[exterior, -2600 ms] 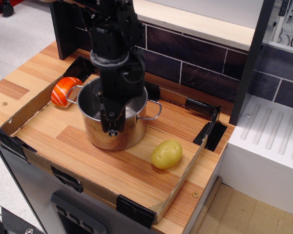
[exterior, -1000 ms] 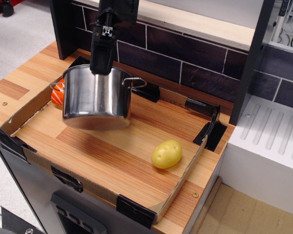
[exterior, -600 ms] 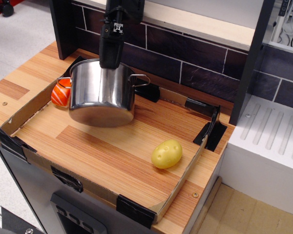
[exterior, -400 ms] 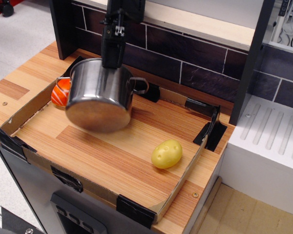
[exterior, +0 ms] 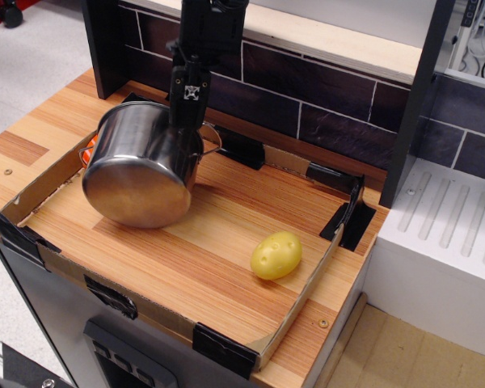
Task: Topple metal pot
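The metal pot (exterior: pixel 137 174) is shiny steel and tilted far over. Its flat base faces the front left and its mouth points toward the back wall. Its lower edge sits at or just above the wooden board at the left of the tray. One wire loop handle (exterior: pixel 212 139) shows on its right side. My gripper (exterior: pixel 184 121) comes down from above and is shut on the pot's upper rim. The inside of the pot is hidden.
A yellow potato (exterior: pixel 276 255) lies at the front right of the board. An orange object (exterior: pixel 87 149) is almost hidden behind the pot. A low cardboard wall (exterior: pixel 145 309) with black tape corners rings the board. A dark tiled wall (exterior: pixel 323 113) stands behind it, and a white unit (exterior: pixel 444 234) to the right.
The pot was lifted off the board, carried left and back, then tipped over so its base now faces the front left and sits lower. The potato has not moved.
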`<state>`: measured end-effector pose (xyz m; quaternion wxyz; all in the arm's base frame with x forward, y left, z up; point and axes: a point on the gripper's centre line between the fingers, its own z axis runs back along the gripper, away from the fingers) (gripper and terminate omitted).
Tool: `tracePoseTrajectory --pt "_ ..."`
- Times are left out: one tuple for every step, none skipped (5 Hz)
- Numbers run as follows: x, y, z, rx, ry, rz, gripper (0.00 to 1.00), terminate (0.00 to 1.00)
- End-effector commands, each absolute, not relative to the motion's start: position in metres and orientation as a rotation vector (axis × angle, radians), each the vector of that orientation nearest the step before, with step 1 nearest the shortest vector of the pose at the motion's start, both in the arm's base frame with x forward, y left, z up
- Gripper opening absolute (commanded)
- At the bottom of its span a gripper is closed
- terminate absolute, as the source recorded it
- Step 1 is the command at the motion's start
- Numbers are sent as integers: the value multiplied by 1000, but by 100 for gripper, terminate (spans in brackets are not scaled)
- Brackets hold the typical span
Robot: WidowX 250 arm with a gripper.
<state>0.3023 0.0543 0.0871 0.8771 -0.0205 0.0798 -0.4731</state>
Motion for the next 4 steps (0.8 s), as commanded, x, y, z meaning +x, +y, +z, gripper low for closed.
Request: tracePoseTrajectory --pt "297 60 121 162 -186 -1066 100 0" --pt "295 61 146 175 -250 -1014 100 0" --pt "295 61 146 175 -250 -1014 100 0" --pt "295 61 146 175 -250 -1014 100 100"
